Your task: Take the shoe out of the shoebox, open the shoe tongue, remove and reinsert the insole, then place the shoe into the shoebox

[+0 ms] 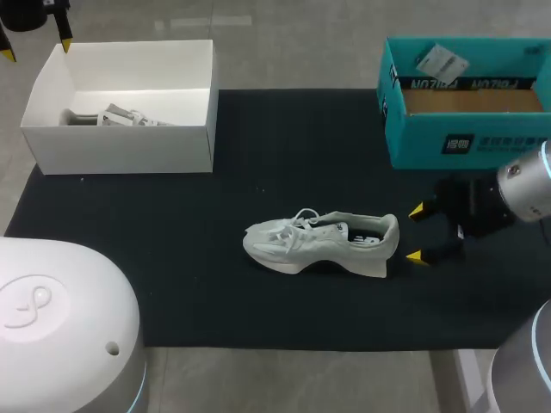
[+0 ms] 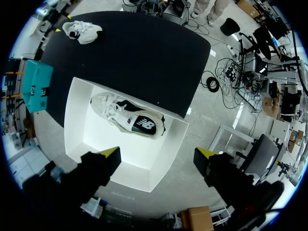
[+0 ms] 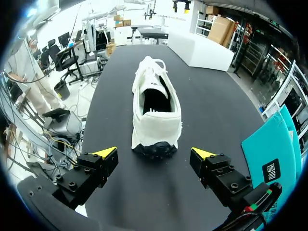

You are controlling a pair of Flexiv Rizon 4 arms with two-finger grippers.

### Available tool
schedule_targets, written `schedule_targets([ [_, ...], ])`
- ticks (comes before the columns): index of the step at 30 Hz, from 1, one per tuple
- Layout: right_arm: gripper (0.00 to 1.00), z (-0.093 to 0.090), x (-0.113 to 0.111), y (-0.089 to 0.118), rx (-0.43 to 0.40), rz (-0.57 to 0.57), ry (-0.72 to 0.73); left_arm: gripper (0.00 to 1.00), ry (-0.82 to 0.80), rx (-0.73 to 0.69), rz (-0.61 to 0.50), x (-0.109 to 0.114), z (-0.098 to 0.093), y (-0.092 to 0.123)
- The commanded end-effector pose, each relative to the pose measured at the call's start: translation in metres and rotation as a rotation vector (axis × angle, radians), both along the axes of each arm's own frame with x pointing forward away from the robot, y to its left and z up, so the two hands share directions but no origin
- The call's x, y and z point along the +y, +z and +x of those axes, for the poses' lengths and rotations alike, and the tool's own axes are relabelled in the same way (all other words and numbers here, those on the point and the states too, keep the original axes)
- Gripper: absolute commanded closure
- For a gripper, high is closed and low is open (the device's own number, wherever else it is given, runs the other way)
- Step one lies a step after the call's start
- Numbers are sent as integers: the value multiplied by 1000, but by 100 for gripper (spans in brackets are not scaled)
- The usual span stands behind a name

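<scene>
Fingers of the right gripper stand wide apart and hold nothing. A white low-top sneaker rests upright on its sole directly ahead of this gripper. Its heel is the nearest part, just beyond the yellow tips and centred on the gap between them, with no contact on either side. The toe points away from the gripper. The sneaker sits on a black mat that covers the table under the gripper. A teal cardboard shoebox stands open beside the right gripper, near it but apart from it.

The left gripper is also spread wide and empty. It hangs above a white open-topped cardboard box, over the box wall furthest from the sneaker on the mat. A second white sneaker with a dark lining lies inside that box, below and ahead of the left fingertips. The sneaker on the mat lies well apart from the left gripper, far beyond the white box.
</scene>
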State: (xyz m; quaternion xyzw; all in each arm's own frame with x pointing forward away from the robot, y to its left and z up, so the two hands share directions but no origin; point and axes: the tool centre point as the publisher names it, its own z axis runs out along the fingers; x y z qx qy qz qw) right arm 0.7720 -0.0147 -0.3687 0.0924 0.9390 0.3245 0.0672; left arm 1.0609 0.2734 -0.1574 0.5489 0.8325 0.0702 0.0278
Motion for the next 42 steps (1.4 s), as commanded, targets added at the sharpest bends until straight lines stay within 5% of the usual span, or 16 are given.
schedule_targets([
  [1,0,13,15,-19,-15,36,7,0,0,1,3,0,0,1],
  [12,0,27,37,-35,-60,114,94,0,0,1,3,0,0,1],
  [30,0,23,72,-67,31,132,147,0,0,1,3,0,0,1],
  [32,100,24,74,-70,42,119,141,0,0,1,3,0,0,1],
  [42,100,24,74,-71,53,116,139,0,0,1,3,0,0,1],
])
